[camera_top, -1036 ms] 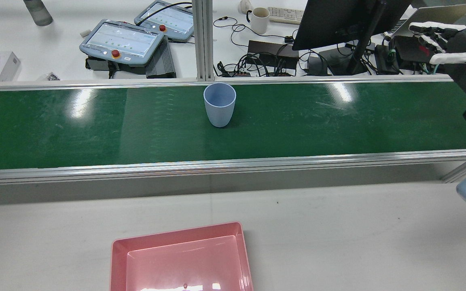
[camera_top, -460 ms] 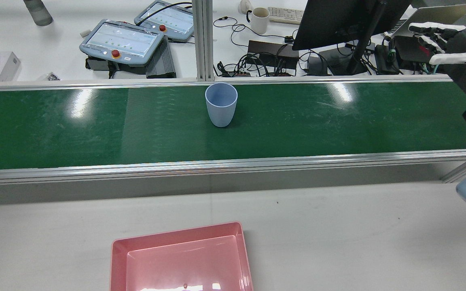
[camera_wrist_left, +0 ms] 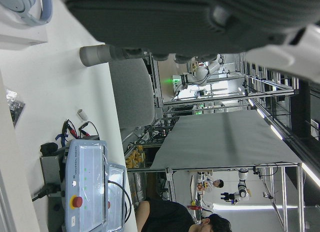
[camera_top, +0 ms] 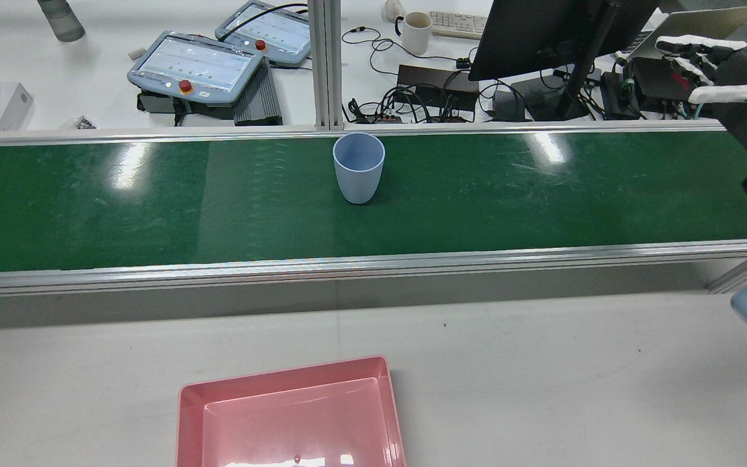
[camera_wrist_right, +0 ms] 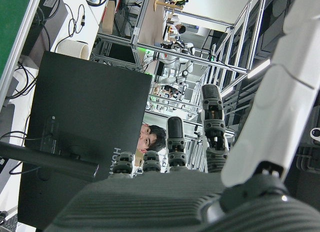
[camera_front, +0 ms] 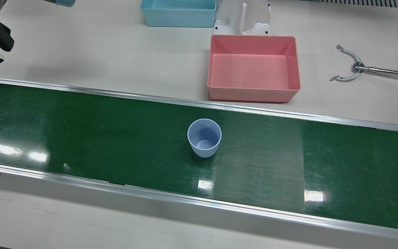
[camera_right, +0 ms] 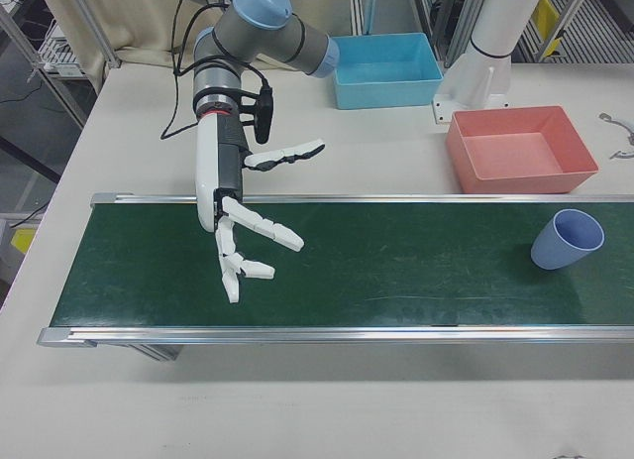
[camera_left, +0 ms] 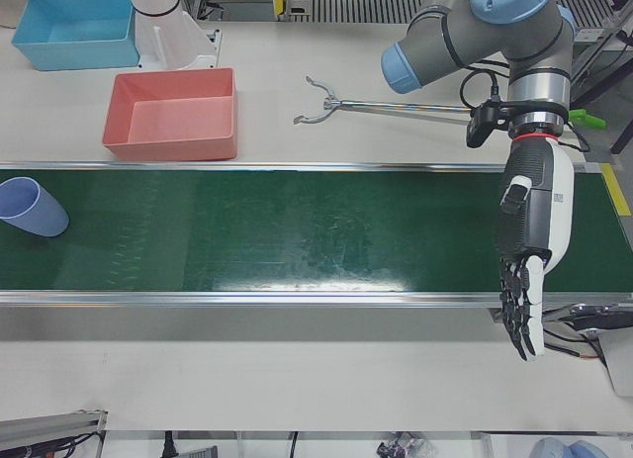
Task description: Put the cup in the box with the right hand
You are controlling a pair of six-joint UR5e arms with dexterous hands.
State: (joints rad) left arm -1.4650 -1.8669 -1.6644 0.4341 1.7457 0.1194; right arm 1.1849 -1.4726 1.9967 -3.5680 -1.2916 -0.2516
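Here, the right hand (camera_right: 243,236) waits, fingers spread and empty, far from the blue cup (camera_right: 565,239) riding the green conveyor belt (camera_right: 396,261).

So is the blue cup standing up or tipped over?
Standing up. The cup sits on its base on the green belt, mouth upward.

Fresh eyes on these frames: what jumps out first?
The long green conveyor belt fills the middle of the scene, with one pale blue cup standing upright on it, alone. The pink box sits empty on the table just beside the belt, near the cup. The right hand hangs open over the belt's far end, well away from the cup, and the left hand hangs open over the opposite end.
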